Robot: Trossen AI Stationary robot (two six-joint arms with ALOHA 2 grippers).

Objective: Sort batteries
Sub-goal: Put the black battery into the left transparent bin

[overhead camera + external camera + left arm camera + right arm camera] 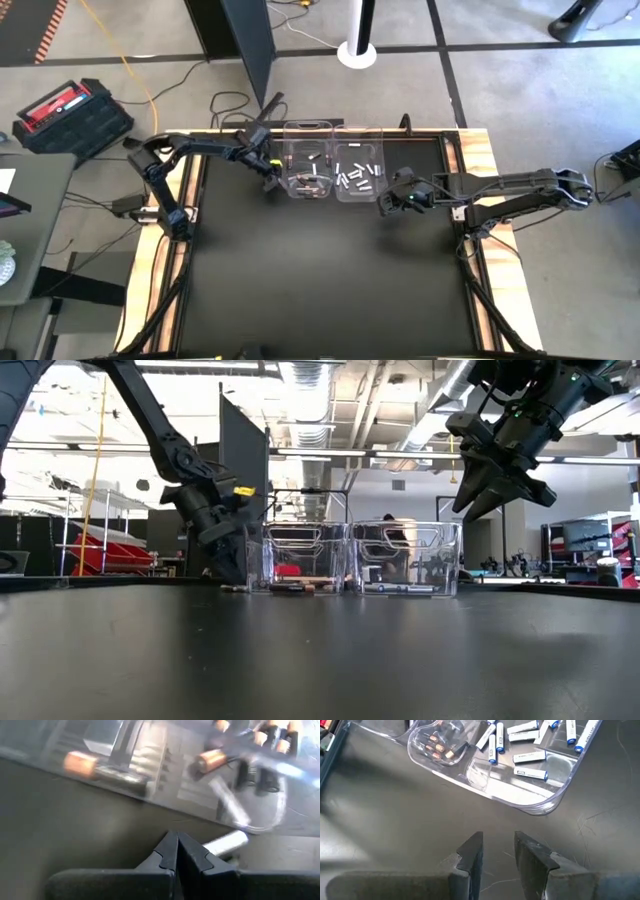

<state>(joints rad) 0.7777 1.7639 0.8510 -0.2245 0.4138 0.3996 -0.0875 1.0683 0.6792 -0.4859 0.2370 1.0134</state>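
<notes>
Looks nearly sorted: batteries [529, 756] sitting in two bins [361, 187] by the bench's far edge, left gripper [177, 851] pinched shut, low by one stray cell [226, 842], right gripper [498, 851] half-open, empty, so probably grabbing that stray next.

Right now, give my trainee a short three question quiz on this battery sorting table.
1. True or false: the left tool is shut.
2. Which bin holds the white cells? A. the left bin B. the right bin
3. Fill in: the right tool hangs ____ the mat, beside the right bin.

Key:
1. True; its fingers meet, low by a silver battery lying outside the bins.
2. B; the white batteries lie there, the copper-topped batteries in the left bin.
3. Above, fingers apart and empty.
</notes>
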